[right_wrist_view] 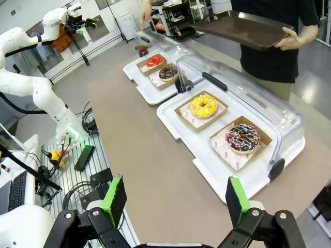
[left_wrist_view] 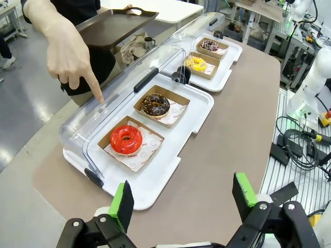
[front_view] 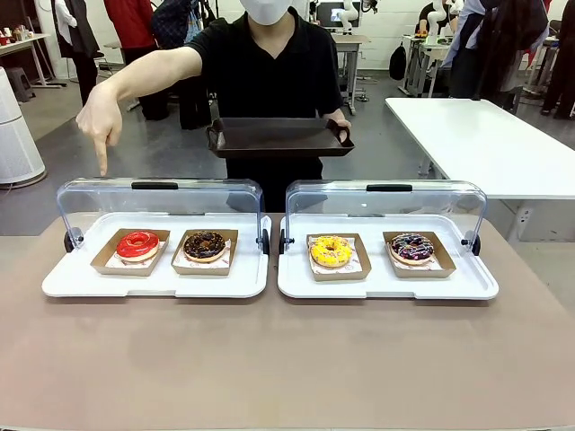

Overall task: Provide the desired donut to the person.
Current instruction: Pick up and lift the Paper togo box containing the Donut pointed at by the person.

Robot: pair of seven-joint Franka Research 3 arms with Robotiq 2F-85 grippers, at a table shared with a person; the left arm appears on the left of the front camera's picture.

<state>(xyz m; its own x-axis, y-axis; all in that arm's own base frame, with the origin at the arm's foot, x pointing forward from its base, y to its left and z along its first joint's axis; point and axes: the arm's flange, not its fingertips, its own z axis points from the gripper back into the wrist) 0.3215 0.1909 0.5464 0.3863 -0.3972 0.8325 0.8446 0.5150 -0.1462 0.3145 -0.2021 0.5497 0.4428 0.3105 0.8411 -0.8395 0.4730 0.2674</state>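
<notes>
The left pincer [left_wrist_view: 183,199] and right pincer [right_wrist_view: 176,196] gape wide, empty, over the table [front_view: 287,359]. Beyond, the red donut [front_view: 137,243] sits in its cardboard tray [front_view: 105,261] before an open clear lid [front_view: 162,202]; the person's hand [front_view: 101,121] points down above that lid.

My front camera looks across the tabletop [front_view: 287,359], with the red donut [front_view: 137,243] left of centre. The camera on my left claw [left_wrist_view: 183,196] looks down on that donut from nearby. The one on my right claw [right_wrist_view: 176,196] sees it far off. All three share it.
</notes>
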